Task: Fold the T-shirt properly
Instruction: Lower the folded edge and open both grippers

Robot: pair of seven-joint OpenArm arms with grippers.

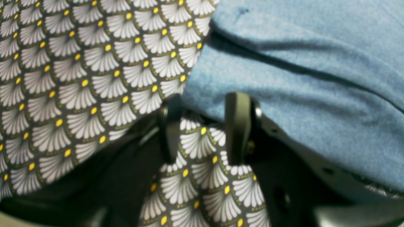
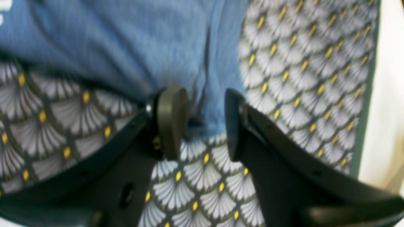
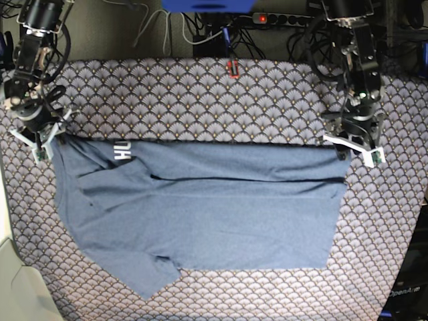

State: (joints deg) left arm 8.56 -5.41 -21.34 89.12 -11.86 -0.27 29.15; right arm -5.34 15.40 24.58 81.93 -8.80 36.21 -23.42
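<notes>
The slate-blue T-shirt [image 3: 200,214] lies spread on the fan-patterned tablecloth [image 3: 200,100], its top part folded over with a straight upper edge. White lettering [image 3: 122,152] shows near its upper left corner. My right gripper [image 3: 48,142] is at that corner. In the right wrist view it [image 2: 203,110] is open, with the shirt's corner [image 2: 208,119] lying between the jaws, not clamped. My left gripper [image 3: 349,151] is at the upper right corner. In the left wrist view it [image 1: 205,102] is open, with the shirt's edge [image 1: 284,104] just past the fingertips and tablecloth between the fingers.
A small red object [image 3: 233,69] lies at the table's back edge. Cables and a power strip [image 3: 281,18] are behind the table. The table's edge [image 2: 366,94] is close to the right gripper. One sleeve [image 3: 150,274] sticks out at the shirt's lower left.
</notes>
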